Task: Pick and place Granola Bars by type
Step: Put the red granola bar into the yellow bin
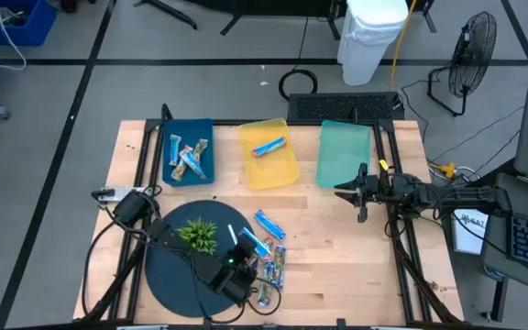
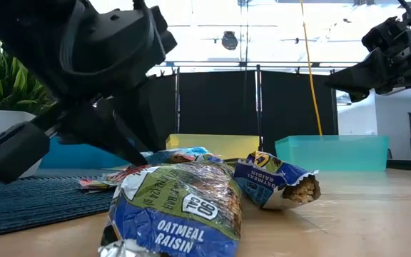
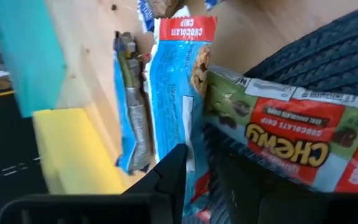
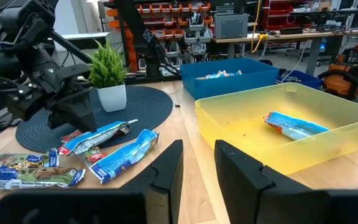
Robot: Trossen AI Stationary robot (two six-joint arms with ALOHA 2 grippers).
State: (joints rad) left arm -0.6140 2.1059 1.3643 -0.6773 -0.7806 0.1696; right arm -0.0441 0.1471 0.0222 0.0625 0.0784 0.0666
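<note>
Bars (image 1: 273,261) in shiny wrappers lie in a loose pile right under and just beside the left gripper (image 1: 246,259), which hangs low over the edge of a round dark mat (image 1: 168,270). From its wrist camera, a light blue chocolate chip bar (image 3: 173,93) lies straight ahead of the left gripper, and a red and green chewy bar (image 3: 291,137) rests partly on the mat close to 1 side of it. Whether this pincer is pinching a wrapper or only poised over it, I cannot tell. Another light blue bar (image 1: 269,223) lies a little beyond it on the bare wood. A small green plant (image 1: 198,235) stands on the mat just beside the left arm.

The right gripper (image 1: 345,191) hovers above the table, well apart from the pile, near the front edge of the empty teal tray (image 1: 342,156). Its fingers (image 4: 166,168) are slightly spread with nothing between them. Ahead of it sits the yellow tray (image 4: 241,102) with 1 light blue bar (image 4: 294,126) inside. Farther off is the blue tray (image 1: 168,137), which holds several bars (image 1: 188,158).
</note>
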